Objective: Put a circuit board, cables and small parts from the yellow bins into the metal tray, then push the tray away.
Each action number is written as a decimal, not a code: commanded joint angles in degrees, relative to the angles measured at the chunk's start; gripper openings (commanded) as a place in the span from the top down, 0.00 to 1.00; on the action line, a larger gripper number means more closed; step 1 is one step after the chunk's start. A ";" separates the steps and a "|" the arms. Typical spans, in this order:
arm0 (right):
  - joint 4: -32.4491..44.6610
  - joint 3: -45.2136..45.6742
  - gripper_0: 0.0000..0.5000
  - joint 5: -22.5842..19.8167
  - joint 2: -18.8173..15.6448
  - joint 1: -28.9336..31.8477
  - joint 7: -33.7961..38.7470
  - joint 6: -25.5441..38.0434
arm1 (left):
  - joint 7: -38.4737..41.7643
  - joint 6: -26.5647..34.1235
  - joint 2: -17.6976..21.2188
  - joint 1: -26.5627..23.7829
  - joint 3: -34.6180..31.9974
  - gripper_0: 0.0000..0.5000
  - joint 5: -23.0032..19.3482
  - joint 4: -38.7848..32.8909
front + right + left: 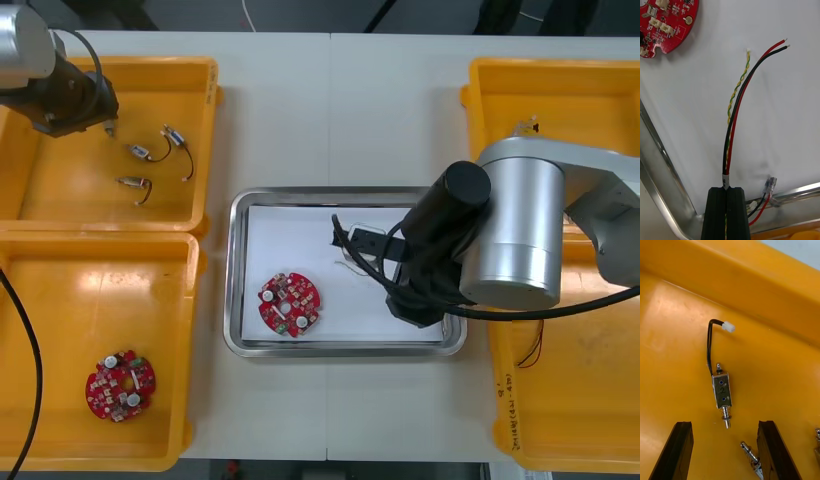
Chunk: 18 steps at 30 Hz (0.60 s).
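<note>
My right gripper [727,191] is shut on a cable bundle [738,112] of black, red and twisted yellow-green wires. The bundle hangs low over the white inside of the metal tray [662,187], near one of its corners. A round red circuit board [290,303] lies in the tray's left half. My left gripper [724,423] is open above the far left yellow bin [205,150]. Just ahead of its fingers, between them, lies a small metal part [721,389] with a black lead and white plug. A second small metal part [752,459] rests beside one finger [775,450].
Four small metal parts [140,152] lie in the far left bin. Another red circuit board [120,385] sits in the near left bin [190,300]. More cables [765,195] lie at the tray rim by my right fingers. The right arm covers the tray's right side and part of the right bins [600,80].
</note>
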<state>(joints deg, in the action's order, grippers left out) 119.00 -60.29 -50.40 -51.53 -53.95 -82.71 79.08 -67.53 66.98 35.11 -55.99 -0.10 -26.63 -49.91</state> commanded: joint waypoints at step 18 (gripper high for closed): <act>-6.32 -7.29 1.00 0.65 4.42 -2.13 -1.75 -4.11 | 6.79 -8.80 -1.97 -3.43 5.19 0.00 6.15 3.50</act>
<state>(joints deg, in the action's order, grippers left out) 112.40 -66.38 -49.45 -47.94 -54.05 -82.71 75.24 -67.38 59.36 33.72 -56.27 3.12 -23.38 -45.86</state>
